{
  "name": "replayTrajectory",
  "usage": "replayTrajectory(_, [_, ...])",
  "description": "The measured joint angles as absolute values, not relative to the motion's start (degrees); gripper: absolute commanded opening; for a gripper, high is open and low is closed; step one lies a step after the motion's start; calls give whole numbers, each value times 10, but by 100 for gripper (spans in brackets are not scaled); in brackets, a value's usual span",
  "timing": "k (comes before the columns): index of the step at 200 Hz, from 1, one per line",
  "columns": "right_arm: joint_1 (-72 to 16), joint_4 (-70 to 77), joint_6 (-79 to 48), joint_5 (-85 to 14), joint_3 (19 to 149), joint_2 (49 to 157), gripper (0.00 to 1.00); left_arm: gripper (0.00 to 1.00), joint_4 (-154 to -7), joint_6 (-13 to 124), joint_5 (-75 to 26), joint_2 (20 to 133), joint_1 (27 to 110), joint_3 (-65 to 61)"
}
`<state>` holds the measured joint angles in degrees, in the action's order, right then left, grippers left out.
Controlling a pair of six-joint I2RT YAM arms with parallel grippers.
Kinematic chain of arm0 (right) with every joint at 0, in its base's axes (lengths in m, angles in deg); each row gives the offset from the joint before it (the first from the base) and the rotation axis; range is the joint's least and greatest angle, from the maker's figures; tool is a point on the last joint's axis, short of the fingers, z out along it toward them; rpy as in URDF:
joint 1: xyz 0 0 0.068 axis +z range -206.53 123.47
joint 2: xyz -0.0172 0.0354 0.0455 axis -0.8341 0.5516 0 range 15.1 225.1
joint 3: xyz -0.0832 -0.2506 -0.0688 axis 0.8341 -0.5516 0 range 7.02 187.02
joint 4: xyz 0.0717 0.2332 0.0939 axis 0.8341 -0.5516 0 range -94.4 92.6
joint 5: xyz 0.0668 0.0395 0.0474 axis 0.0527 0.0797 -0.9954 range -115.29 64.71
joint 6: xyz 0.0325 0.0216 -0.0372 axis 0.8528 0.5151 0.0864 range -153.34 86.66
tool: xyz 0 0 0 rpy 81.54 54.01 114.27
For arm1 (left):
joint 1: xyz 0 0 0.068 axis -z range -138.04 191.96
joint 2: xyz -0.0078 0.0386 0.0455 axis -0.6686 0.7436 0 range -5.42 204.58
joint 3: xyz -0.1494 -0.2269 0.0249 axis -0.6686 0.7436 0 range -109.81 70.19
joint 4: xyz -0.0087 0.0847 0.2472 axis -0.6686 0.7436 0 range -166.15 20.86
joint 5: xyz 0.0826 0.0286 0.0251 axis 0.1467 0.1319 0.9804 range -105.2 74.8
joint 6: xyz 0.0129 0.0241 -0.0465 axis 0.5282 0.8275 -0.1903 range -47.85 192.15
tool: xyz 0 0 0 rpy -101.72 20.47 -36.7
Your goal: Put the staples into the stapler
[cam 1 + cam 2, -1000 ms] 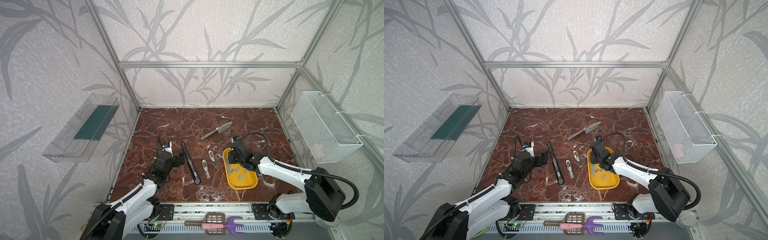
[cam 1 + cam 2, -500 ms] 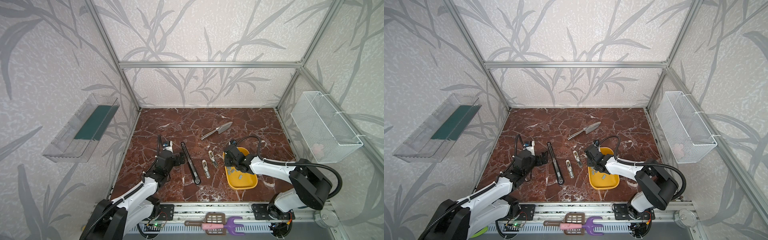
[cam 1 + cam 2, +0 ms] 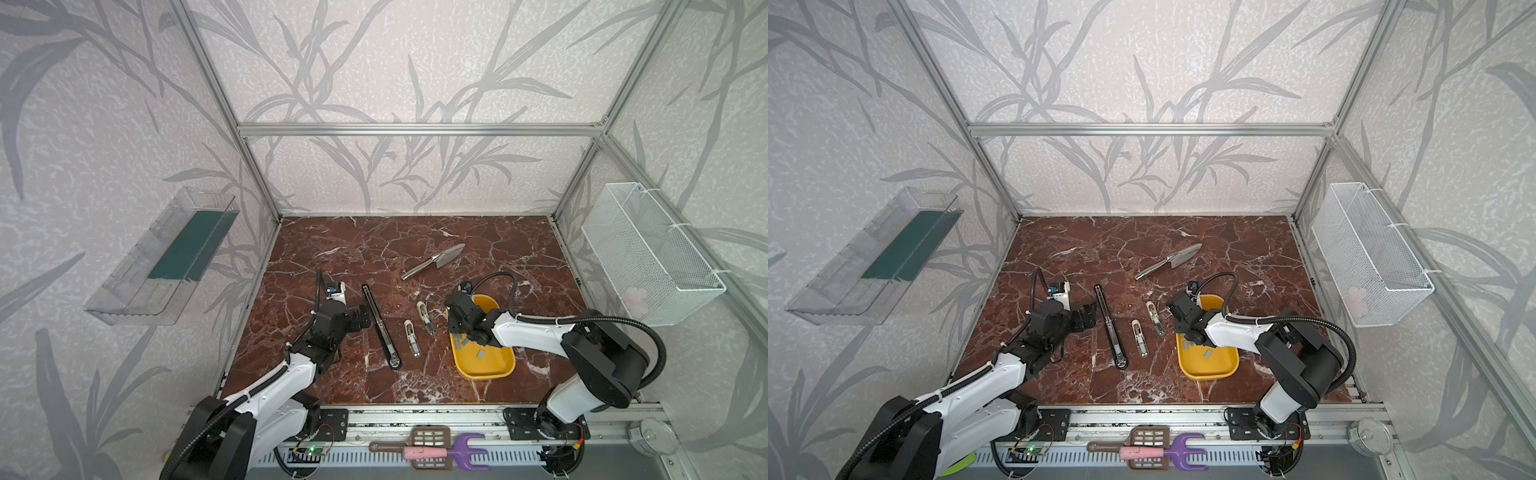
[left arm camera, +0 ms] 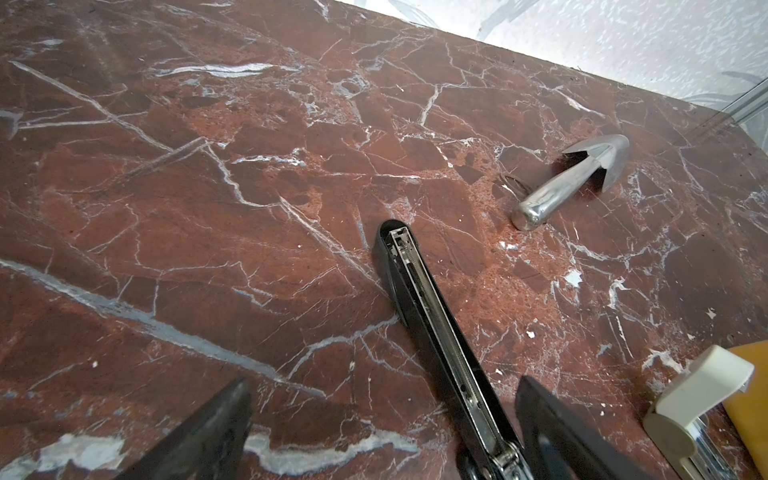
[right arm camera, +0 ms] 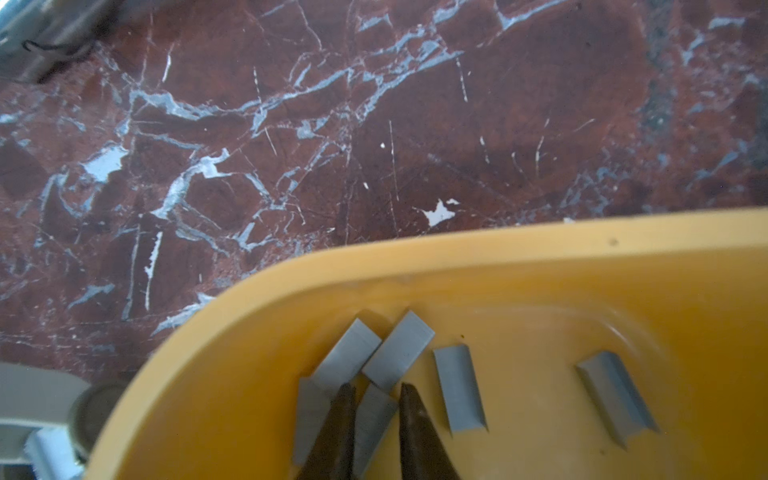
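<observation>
Black and spread wide, my left pincer (image 4: 382,384) has not moved. It sits low over the bench (image 3: 365,249), with the opened stapler (image 3: 380,324) running between its tips. The change is on the right. My right pincer (image 5: 376,395) has shifted within the yellow tray (image 3: 484,376), where the staples (image 5: 459,388) lie. It has narrowed a little over the staple strips (image 5: 374,419), tips still apart and holding none. I judge the pick not yet made, with the grip, the lift and the carry to the stapler still to come.
</observation>
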<state>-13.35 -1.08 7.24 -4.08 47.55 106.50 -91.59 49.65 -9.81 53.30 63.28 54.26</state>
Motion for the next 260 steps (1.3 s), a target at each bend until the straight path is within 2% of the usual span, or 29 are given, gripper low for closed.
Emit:
replayTrajectory(69, [-134, -18, 75, -42, 487, 1076, 22, 99, -916, 497, -99, 535, 633, 543])
replayTrajectory(104, [-134, -37, 76, -37, 504, 1088, 18, 99, -916, 496, -99, 535, 633, 542])
replayTrajectory(151, [-134, -54, 75, -31, 512, 1090, 18, 99, -916, 497, -99, 535, 633, 543])
replayTrajectory(184, [-134, -64, 71, -28, 516, 1091, 22, 99, -916, 497, -99, 535, 633, 543])
replayTrajectory(260, [-133, -89, 62, -24, 540, 1106, 24, 99, -916, 496, -99, 535, 633, 542])
